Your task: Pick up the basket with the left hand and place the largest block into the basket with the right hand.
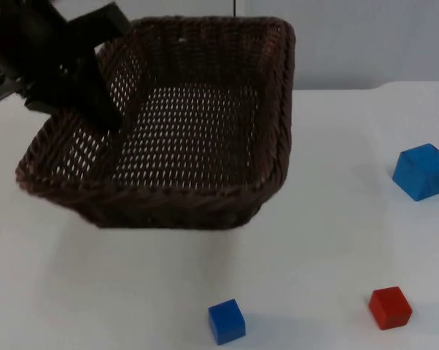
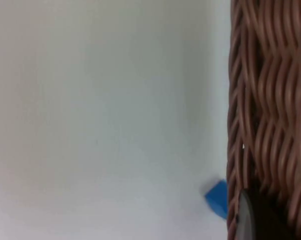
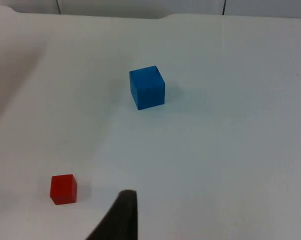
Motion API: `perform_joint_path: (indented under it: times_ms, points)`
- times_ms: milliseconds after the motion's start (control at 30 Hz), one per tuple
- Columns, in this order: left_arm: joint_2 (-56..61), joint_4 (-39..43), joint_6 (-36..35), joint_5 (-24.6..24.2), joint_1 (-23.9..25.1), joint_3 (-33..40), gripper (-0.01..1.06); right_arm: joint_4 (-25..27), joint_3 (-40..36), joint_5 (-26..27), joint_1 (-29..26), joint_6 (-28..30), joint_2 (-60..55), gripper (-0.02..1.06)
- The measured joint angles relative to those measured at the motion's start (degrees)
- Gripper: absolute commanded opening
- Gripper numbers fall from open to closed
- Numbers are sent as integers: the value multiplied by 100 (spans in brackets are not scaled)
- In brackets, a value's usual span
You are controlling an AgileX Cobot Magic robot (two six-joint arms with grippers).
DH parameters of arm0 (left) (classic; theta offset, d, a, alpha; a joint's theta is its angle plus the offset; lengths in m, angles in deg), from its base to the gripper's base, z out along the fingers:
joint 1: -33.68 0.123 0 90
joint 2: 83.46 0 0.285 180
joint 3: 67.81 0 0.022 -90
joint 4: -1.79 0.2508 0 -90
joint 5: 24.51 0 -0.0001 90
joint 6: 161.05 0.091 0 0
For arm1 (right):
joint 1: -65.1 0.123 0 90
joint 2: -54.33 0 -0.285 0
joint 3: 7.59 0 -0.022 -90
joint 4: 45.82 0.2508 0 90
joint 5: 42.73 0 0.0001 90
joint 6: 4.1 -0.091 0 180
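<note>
The dark brown wicker basket [image 1: 197,124] hangs tilted above the table, casting a shadow below it. My left gripper [image 1: 103,109] is shut on its left wall; that woven wall [image 2: 265,100] runs close beside the left wrist camera. The largest block, a blue cube [image 1: 422,172], rests on the table at the right and lies ahead of my right gripper [image 3: 119,217] as the blue cube [image 3: 147,87]. The right gripper hovers over the table, apart from the cube and holding nothing.
A small blue block [image 1: 227,321] and a red block [image 1: 390,307] sit near the table's front edge. The red block [image 3: 63,189] lies close to the right gripper. The small blue block [image 2: 218,198] peeks out beside the basket wall. The grey partition stands behind.
</note>
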Motion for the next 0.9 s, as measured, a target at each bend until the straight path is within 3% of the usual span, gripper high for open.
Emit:
perform_joint_path:
  times_ms: [300, 900]
  points:
    - [256, -469, 550, 828, 0, 1205, 0, 0, 0, 0, 0, 41, 0, 105]
    - [256, -514, 778, 1019, 0, 1372, 0, 0, 0, 0, 0, 41, 0, 105]
